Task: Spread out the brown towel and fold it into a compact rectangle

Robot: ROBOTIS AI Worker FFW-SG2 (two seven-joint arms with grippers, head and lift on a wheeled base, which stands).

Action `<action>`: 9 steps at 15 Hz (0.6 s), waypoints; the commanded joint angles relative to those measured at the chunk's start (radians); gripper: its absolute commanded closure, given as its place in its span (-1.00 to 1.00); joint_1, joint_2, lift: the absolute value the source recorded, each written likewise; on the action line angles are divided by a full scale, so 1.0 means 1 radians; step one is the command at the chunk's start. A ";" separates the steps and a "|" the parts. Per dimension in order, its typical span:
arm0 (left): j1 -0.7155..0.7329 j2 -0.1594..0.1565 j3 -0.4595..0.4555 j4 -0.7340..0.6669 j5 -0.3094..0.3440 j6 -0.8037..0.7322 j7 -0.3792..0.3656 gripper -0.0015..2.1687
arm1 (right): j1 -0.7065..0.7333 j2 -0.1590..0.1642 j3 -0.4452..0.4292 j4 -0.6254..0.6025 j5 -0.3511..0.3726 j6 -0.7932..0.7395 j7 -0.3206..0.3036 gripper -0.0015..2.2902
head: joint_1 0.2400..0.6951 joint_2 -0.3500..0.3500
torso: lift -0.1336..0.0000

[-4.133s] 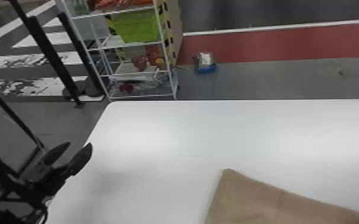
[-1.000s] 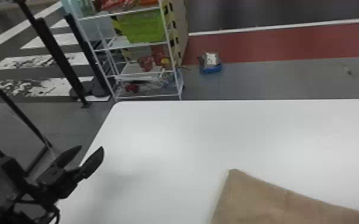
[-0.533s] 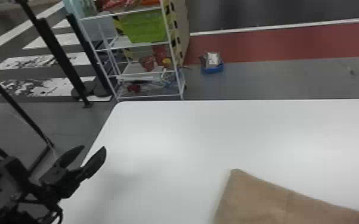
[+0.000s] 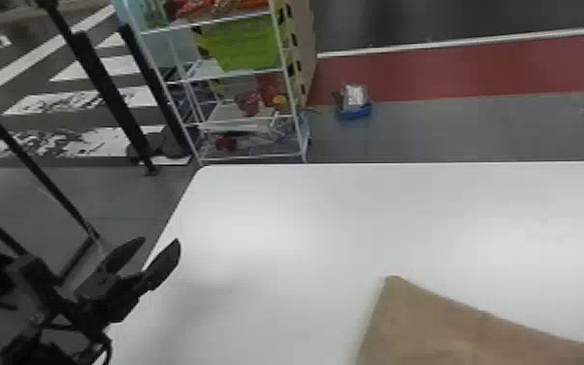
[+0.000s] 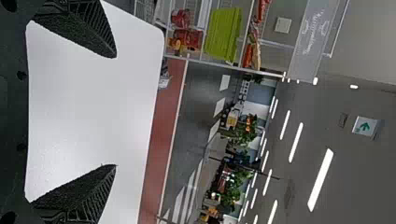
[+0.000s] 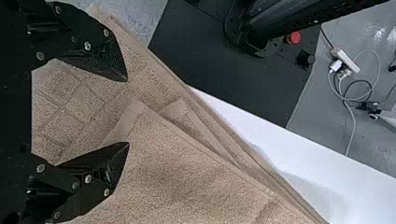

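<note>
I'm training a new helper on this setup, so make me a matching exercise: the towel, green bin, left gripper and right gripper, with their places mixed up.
Things:
1. towel
2. green bin
3. left gripper
4. right gripper

Places:
A. above the towel, fingers apart
B. lying on the white table
C. by the table's left edge
D. on the rack beyond the table

Pairs: 1-B, 2-D, 3-C, 4-A
</note>
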 commanded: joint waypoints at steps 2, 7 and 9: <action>0.000 -0.003 0.004 0.001 0.002 0.000 -0.003 -0.97 | -0.012 0.005 0.018 0.015 0.006 -0.008 0.009 -0.58 | 1.00 0.83 | -0.85; 0.000 -0.003 0.012 0.004 0.005 -0.003 -0.008 -0.97 | -0.034 0.016 0.048 0.027 0.006 -0.014 0.009 -0.58 | 1.00 0.87 | -0.85; 0.002 -0.003 0.018 0.004 0.005 -0.003 -0.009 -0.97 | -0.040 0.017 0.047 0.036 0.015 -0.026 0.009 -0.44 | 1.00 0.90 | -0.85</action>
